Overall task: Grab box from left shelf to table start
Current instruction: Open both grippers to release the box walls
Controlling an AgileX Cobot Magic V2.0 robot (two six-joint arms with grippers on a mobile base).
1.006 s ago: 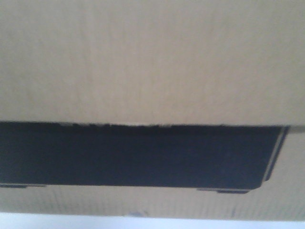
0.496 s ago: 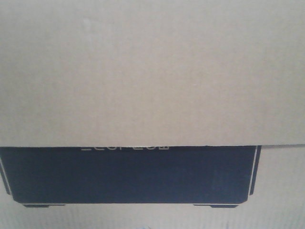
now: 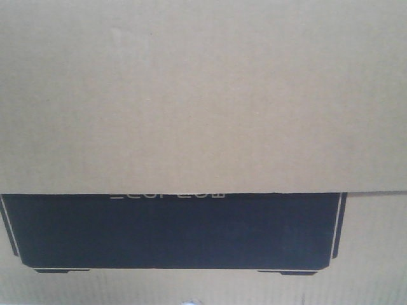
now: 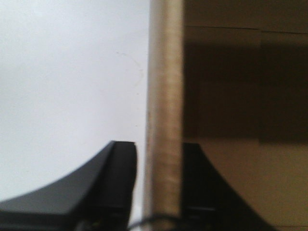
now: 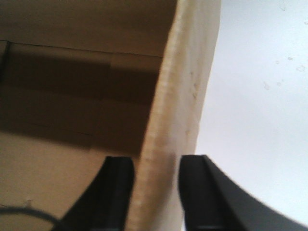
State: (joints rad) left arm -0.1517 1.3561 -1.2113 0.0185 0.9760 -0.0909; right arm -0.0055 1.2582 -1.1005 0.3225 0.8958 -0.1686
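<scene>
The box [image 3: 203, 101] fills the front view, held up close. Its side walls are clamped by the left pincer [image 4: 159, 187] and right pincer [image 5: 155, 192]. Both arms should probably be lowered together, level, onto the worktop.

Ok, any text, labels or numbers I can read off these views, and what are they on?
Pale lettering: on the box's black panel, in the front view. Its upper part is cut off by a cardboard edge and the rest is blurred; unreadable.
Left wrist view: no text on the cardboard wall between the left gripper's fingers.
Right wrist view: no text on the cardboard at the right gripper.
</scene>
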